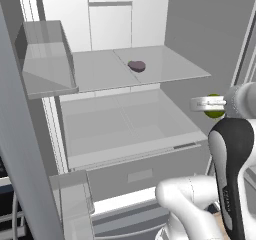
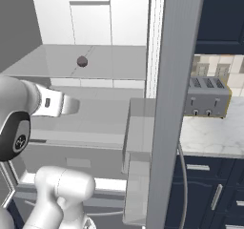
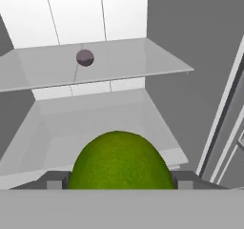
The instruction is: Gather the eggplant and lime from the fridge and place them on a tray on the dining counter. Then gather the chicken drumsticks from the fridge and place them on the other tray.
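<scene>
Lime (image 3: 119, 161) sat between the gripper's (image 3: 119, 184) two dark finger tips, one tip showing at each side of it, the green skin pressed up close to the hand camera. Jaws stood part-way apart, closed on the fruit; it was held. In the left base view the lime (image 1: 215, 112) showed as a green round partly hidden behind the white hand, out in front of the open fridge, off to the right of the drawer and clear of any shelf.

Eggplant (image 1: 136, 66) lay on the glass shelf (image 1: 165, 66), a small dark purple lump, near the seam between the shelf's two panes. Seen end-on in the hand view it read as a dark round blob (image 3: 85, 57), up and left of the held lime and well apart from it. Right base view gave the same: eggplant (image 2: 82, 61) alone on the shelf, far back from the hand.

Below the shelf, a pale drawer (image 1: 125, 129) ran across the fridge. Door bin (image 1: 47, 59) hung on the open left door, level with the shelf; a second bin (image 1: 75, 199) lower down.

Arm's white wrist reached across from the left in the right base view, dark joint below it. Right fridge door (image 2: 174, 104) stood edge-on there, a tall grey slab. Beyond it, a toaster (image 2: 207, 98) on the marble counter (image 2: 209, 137), dark blue cabinets (image 2: 209, 194) under and above.
</scene>
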Robot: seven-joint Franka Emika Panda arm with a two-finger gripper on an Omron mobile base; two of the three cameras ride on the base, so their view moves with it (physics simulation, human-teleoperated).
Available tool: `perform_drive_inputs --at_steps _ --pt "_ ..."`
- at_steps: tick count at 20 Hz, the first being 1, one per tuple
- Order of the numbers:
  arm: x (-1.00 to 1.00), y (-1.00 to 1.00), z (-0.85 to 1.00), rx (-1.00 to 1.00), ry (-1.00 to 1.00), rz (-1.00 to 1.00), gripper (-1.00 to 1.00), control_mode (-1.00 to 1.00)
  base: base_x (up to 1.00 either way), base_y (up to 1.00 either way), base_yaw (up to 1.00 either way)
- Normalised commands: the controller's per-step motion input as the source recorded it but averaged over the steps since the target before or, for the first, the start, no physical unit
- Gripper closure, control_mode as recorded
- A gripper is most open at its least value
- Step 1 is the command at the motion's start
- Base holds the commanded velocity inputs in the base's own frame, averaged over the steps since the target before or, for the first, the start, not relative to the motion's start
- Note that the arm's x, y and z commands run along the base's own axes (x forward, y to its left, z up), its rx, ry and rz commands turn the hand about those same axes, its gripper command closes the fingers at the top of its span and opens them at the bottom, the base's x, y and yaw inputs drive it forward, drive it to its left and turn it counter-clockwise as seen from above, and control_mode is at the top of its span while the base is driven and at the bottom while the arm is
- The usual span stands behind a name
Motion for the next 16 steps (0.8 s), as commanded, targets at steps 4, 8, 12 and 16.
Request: perform_drive_inputs --at_steps 4,8,12,16 --pt "-0.03 0.00 0.00 0.00 0.00 0.00 1.00 1.00 0.00 0.00 0.00" --pt "0.00 0.00 0.00 0.00 0.00 0.00 1.00 1.00 -0.15 0.00 0.00" --pt "0.00 0.00 0.00 0.00 0.00 0.00 1.00 1.00 -0.88 -0.01 -0.04" --pt "0.00 0.00 0.00 0.00 0.00 0.00 1.00 1.00 -0.93 -0.08 -0.06"
